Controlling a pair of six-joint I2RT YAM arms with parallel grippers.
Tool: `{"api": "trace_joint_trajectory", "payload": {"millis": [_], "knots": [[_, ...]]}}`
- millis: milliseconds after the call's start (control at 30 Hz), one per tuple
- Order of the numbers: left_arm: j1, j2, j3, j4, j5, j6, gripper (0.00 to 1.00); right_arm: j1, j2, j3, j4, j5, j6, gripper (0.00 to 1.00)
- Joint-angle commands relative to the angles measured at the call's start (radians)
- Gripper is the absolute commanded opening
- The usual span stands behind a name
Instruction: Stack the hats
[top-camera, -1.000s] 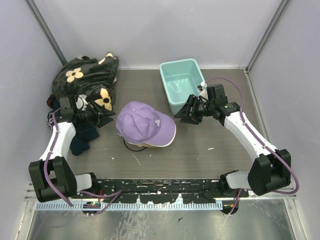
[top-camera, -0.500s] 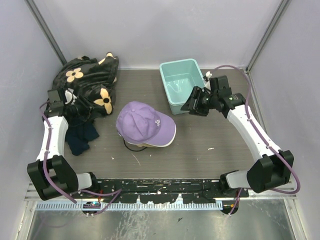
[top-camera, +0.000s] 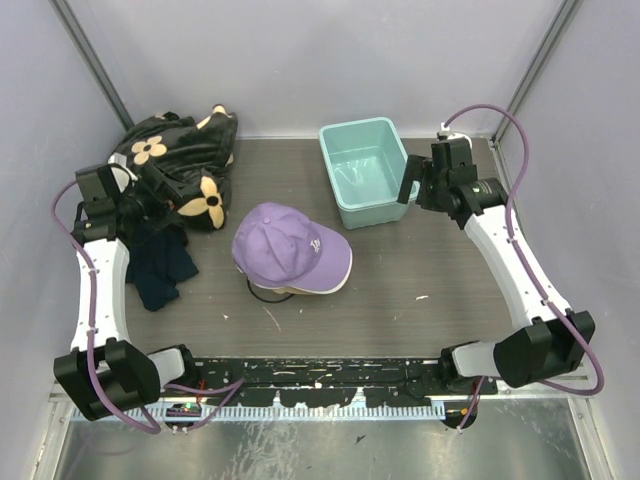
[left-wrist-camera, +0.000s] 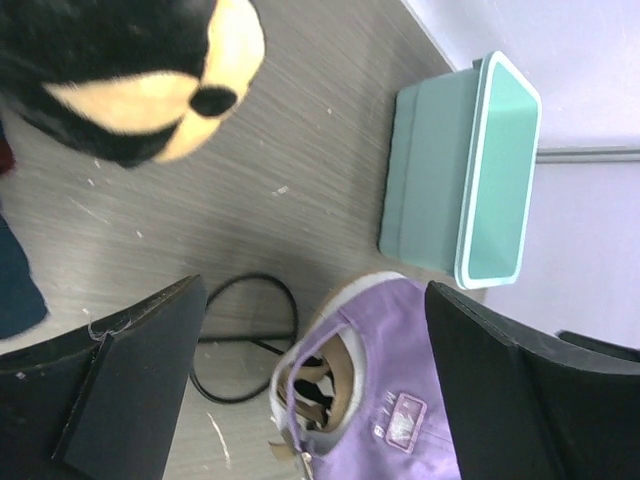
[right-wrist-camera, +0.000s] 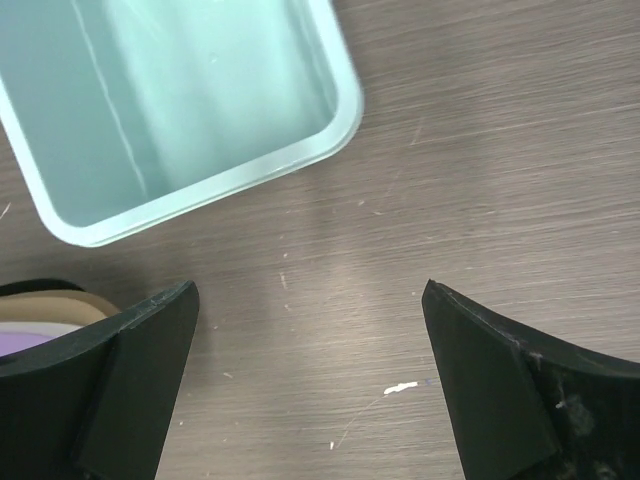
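Top external view is showing the purple cap (top-camera: 290, 250) sitting centred over a white cap (top-camera: 325, 288), brim pointing right, between the left gripper (top-camera: 152, 205) and right gripper (top-camera: 408, 188), both hanging spread and empty

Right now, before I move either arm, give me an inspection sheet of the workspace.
Surface: table scuffed, one white fleck.
Job's things: purple cap tops the pile; white cap and tan cap beneath; black cap's edge shows under the tan one.
Clutter: teal bin, flowered fabric, navy clothing.
Grippers: left gripper open, holding nothing; right gripper the same.
Cables: purple cables along both arms; black loop beside the pile.
Surroundings: grey walls, metal corner rails, toothed rack along the front edge.
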Motion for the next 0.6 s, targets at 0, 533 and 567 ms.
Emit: {"api": "trace_joint_trajectory", "payload": {"millis": [0, 533, 567], "knots": [[0.002, -0.026, -0.029, 0.124, -0.093, 0.092, 0.98, -0.006, -0.089, -0.012, 0.044, 0.072, -0.025, 1.00], [-0.039, -0.182, -0.640, 0.811, -0.300, 0.392, 0.98, -0.007, -0.141, -0.100, 0.102, -0.146, -0.009, 1.00], [-0.049, -0.173, -0.683, 0.881, -0.300, 0.416, 0.98, -0.007, -0.142, -0.102, 0.103, -0.150, -0.009, 1.00]]}}
